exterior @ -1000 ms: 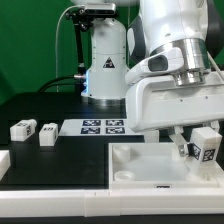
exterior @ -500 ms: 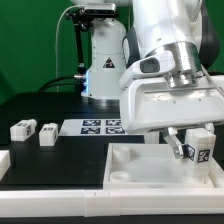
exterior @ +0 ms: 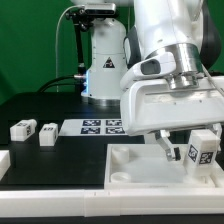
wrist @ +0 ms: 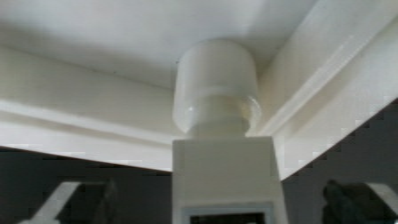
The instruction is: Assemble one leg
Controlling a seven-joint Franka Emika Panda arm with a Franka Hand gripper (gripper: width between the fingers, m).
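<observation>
One leg (exterior: 205, 153) is between the opening jaws; two spare legs (exterior: 22, 129) (exterior: 46, 134) lie on the black table, well apart at about 9 o'clock from it in the exterior view. The marker board (exterior: 103, 126) lies between them and the arm.

Jaws: opening, letting go of the leg. It is tilted over the tray (exterior: 135, 150) at the exterior view's 4 o'clock, its tag face outward. In the wrist view the dark fingers (wrist: 63, 200) flank the leg's square block (wrist: 226, 165), with a gap on each side.

Key relation: the leg's long axis runs straight out from the jaws. The block end sits between the fingers and the round end (wrist: 222, 85) points away from the wrist, toward an inside corner of the tray's raised rim (wrist: 329, 60).

No corner hole is visible under the leg in either view — the leg hides it if it is there. The round end looks near the tray; I cannot tell whether they touch.

Next move, as I judge it: finish opening the jaws.
</observation>
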